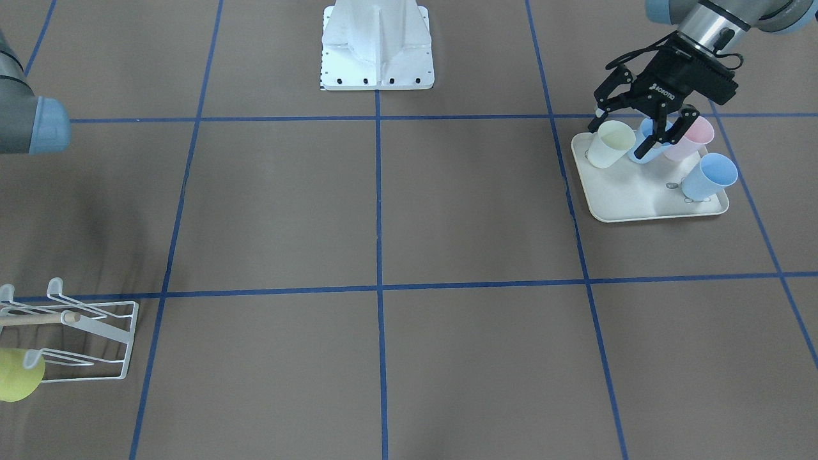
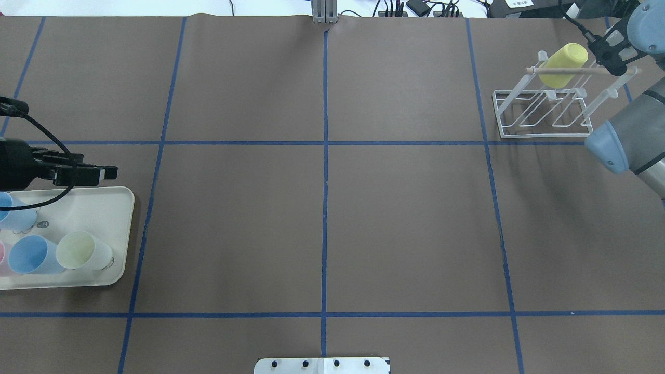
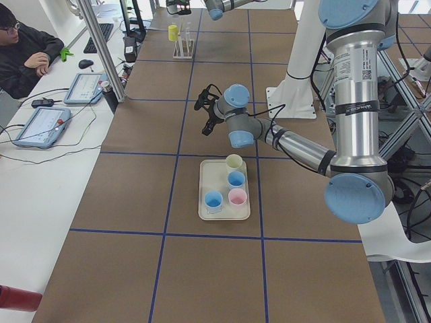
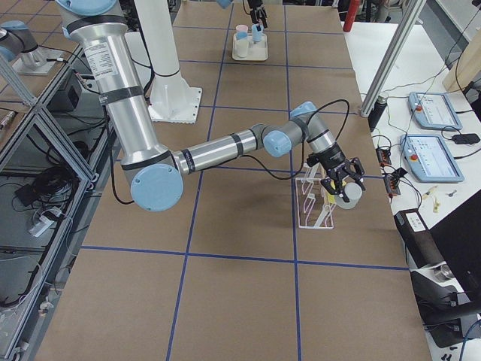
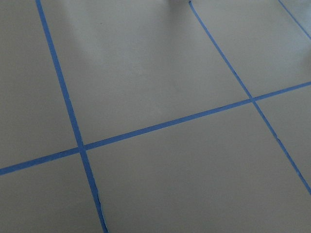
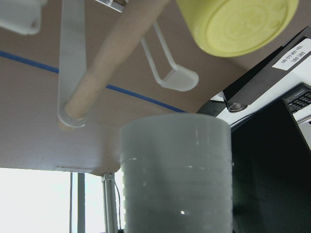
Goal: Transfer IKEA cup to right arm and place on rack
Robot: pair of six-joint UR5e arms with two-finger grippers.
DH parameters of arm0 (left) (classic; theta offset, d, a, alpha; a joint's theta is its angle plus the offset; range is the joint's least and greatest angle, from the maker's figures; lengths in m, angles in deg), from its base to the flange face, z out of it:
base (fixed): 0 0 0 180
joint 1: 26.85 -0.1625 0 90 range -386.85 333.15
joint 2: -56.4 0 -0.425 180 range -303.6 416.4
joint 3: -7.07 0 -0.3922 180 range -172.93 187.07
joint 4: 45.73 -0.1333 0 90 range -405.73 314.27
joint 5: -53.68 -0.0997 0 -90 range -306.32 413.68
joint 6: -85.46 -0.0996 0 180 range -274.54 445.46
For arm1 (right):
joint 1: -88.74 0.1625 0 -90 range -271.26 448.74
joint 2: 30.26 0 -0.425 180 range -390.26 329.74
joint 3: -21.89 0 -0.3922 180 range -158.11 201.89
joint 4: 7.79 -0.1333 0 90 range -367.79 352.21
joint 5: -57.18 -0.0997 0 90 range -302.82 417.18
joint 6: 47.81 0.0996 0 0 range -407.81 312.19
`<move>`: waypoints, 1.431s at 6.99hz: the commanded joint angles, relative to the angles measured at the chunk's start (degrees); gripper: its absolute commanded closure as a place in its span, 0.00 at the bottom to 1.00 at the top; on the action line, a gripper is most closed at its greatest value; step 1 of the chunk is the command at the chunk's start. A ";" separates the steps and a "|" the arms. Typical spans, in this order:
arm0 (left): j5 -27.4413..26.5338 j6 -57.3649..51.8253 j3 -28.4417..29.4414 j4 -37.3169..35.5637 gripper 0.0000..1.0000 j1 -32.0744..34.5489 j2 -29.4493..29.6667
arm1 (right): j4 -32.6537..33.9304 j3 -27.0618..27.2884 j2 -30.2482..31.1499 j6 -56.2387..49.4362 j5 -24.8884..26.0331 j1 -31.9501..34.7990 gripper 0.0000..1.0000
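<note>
Six cups, one tray, one rack.
The left gripper [image 1: 632,135] is spread, empty, raised just beside the tray [image 2: 122,208] and its four cups [image 1: 709,176]; across the brown blue-taped table [image 2: 405,218], the right gripper [image 4: 343,188] pinches a pale cup [image 6: 175,174] beside the rack [image 2: 540,111], one yellow cup [image 2: 562,65] on its prong; a person [image 3: 30,57] sits at a side desk [image 3: 40,168].

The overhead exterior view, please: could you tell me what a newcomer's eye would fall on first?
At the far right, a yellow cup hangs on the white wire rack, with the right gripper beside it holding a white cup. At the near left, pastel cups sit on a cream tray, the left gripper open just beyond it.
</note>
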 commanded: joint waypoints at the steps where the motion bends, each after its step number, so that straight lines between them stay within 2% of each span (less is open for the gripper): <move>1: 0.01 0.02 0.03 0.00 0.00 0.05 0.00 | -0.10 -1.13 0.22 -0.03 0.89 -1.02 1.00; 3: 0.01 0.02 0.03 0.00 0.00 0.05 0.00 | -0.10 -2.63 -0.21 0.06 2.72 -2.07 1.00; 10: 0.01 0.02 0.03 0.27 0.00 -0.04 0.00 | -0.10 -3.25 -0.30 1.38 3.17 -3.65 1.00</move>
